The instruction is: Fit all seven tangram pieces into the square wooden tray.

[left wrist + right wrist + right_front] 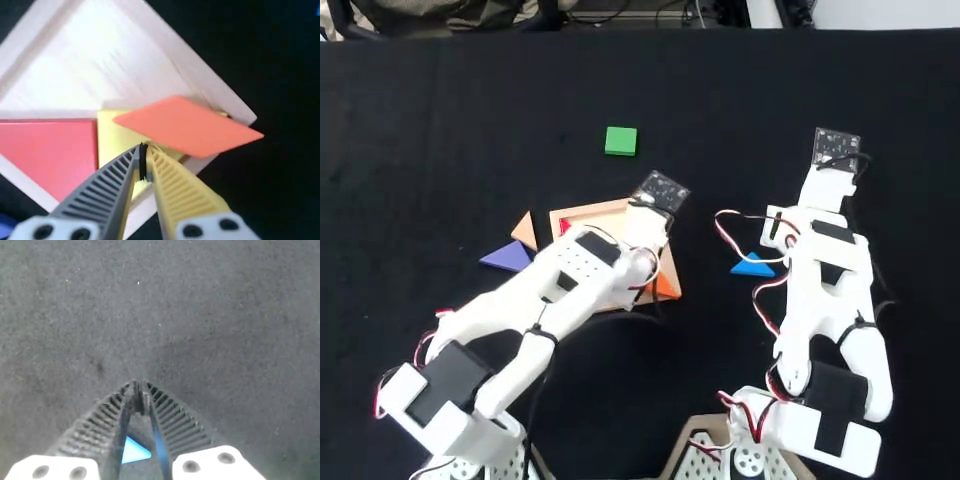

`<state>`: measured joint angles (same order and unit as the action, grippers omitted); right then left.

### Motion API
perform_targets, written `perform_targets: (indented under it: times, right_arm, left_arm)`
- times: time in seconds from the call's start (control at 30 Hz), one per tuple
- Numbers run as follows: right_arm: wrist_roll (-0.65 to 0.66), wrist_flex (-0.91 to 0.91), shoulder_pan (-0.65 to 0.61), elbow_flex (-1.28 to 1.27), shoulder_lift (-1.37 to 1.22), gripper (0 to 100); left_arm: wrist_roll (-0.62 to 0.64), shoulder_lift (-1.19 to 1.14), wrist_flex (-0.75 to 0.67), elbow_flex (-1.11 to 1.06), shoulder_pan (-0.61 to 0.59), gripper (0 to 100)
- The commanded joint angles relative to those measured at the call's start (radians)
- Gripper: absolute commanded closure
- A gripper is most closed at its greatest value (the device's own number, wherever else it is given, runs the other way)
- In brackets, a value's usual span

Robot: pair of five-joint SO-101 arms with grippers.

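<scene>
The square wooden tray (200, 75) holds a red triangle (45, 155) and a yellow piece (117, 132). An orange parallelogram (187, 127) lies tilted across the tray's corner rim, partly on the yellow piece. My left gripper (142, 152) is shut with its tips just beside the parallelogram, over the yellow piece. In the high view the left arm (570, 275) covers most of the tray (590, 212), and the orange piece (667, 285) sticks out at its near right corner. My right gripper (137, 390) is shut above bare cloth, with the blue triangle (134, 451) below it.
On the black cloth lie a green square (620, 140) behind the tray, a purple triangle (507, 257) and a pale orange triangle (525, 230) to its left, and the blue triangle (752, 265) beside the right arm (825, 270).
</scene>
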<state>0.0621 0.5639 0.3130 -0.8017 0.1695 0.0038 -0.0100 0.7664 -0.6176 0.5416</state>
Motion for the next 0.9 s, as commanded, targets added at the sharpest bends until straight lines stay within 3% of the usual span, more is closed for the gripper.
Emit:
perform_targets:
  times: [0.0, 0.17, 0.43, 0.6, 0.73, 0.87]
  right_arm:
    - [0.0, -0.021, -0.034, 0.008, 0.042, 98.6]
    - [0.0, -0.021, -0.037, 0.007, 0.042, 98.6]
    - [0.0, -0.018, -0.032, 0.007, 0.044, 98.6]
    - [0.0, -0.018, -0.032, 0.005, 0.042, 98.6]
    - [0.0, -0.02, -0.031, 0.005, 0.042, 98.6]
    - [0.0, -0.02, -0.031, 0.005, 0.041, 98.6]
  left_arm:
    - [0.009, 0.015, -0.049, 0.056, -0.025, 97]
    - [0.011, 0.015, -0.077, 0.053, -0.019, 97]
    - [0.046, 0.241, 0.226, 0.065, 0.094, 97]
    - [0.055, 0.37, 0.11, -0.061, 0.217, 97]
    - [0.141, 0.368, 0.1, -0.062, 0.205, 97]
    - [0.146, 0.308, 0.091, -0.061, 0.162, 97]
